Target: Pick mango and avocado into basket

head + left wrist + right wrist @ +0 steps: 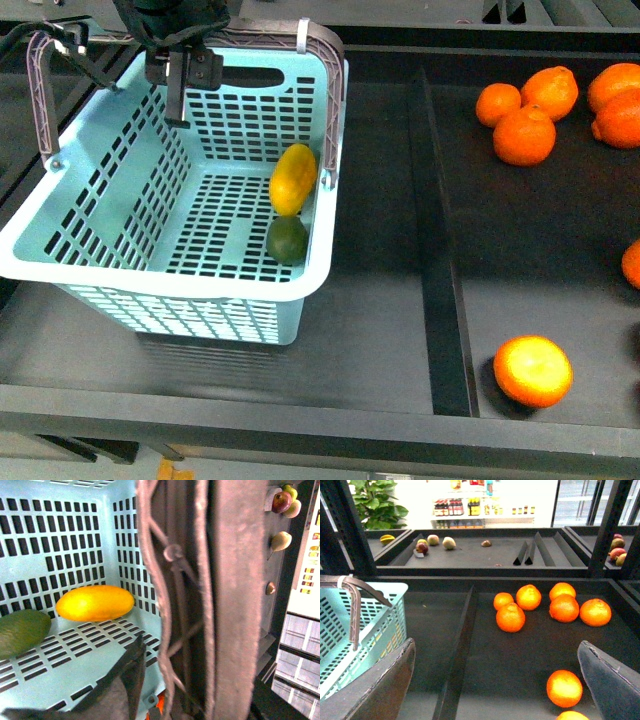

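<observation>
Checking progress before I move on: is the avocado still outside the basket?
No, the avocado lies inside the basket, next to the mango.

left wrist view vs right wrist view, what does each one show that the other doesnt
Only the left wrist view shows the mango and avocado lying inside the basket. Only the right wrist view shows the oranges on the dark shelf and a store aisle behind. Both show the teal basket and its brown-grey handle.
</observation>
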Controlling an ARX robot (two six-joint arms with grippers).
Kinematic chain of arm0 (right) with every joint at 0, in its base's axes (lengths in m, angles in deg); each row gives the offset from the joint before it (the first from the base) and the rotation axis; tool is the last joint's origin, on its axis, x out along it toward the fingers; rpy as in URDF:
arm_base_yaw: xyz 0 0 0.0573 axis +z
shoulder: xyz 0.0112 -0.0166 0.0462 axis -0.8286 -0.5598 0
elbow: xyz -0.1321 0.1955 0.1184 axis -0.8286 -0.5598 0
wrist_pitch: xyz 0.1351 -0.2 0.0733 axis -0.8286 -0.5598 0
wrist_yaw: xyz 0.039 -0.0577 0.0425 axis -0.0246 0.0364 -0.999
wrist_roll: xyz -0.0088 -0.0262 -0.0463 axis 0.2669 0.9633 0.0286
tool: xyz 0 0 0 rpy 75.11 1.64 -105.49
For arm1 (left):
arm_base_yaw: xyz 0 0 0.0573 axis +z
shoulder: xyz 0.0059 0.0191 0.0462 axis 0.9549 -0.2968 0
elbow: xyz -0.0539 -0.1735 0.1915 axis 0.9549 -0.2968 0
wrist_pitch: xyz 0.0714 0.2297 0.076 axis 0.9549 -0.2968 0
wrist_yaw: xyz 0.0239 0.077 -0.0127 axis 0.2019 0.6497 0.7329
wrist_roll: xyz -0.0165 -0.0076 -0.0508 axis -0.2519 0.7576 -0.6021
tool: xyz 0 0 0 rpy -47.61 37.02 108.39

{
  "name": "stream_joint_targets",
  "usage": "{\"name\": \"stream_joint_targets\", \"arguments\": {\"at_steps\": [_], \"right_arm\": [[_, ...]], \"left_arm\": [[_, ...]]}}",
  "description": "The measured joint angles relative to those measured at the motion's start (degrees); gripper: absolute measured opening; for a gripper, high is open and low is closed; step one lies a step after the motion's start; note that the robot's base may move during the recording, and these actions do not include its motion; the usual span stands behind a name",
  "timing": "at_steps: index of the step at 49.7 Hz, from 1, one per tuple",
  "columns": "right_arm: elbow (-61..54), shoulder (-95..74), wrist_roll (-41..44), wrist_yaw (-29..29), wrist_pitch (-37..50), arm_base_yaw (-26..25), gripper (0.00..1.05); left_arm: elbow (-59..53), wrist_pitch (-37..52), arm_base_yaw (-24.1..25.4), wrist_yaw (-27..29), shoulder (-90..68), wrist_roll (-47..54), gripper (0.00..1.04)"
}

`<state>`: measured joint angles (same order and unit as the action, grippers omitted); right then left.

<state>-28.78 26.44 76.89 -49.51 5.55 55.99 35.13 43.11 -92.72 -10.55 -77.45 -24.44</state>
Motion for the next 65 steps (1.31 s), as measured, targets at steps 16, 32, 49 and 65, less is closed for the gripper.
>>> {"name": "stream_joint_targets", "arguments": {"at_steps": [16,32,49,65], "right_arm": [[0.0,0.0,0.0,0.0,0.0,0.0,0.96],[0.0,0.0,0.0,0.0,0.0,0.0,0.96],[0.0,0.0,0.0,0.0,0.0,0.0,0.96],[0.0,0.0,0.0,0.0,0.0,0.0,0.96]], "left_arm": [[-10.4,2.7,0.5,5.1,12.1,-0.4,0.97],[-43.0,45.1,5.2,-3.6,27.6,54.0,0.64],[-68.8,62.3,12.5,-10.0,48.1,93.9,0.02],[-79.4,61.4,16.8,-15.3,59.4,94.6,0.02]]}}
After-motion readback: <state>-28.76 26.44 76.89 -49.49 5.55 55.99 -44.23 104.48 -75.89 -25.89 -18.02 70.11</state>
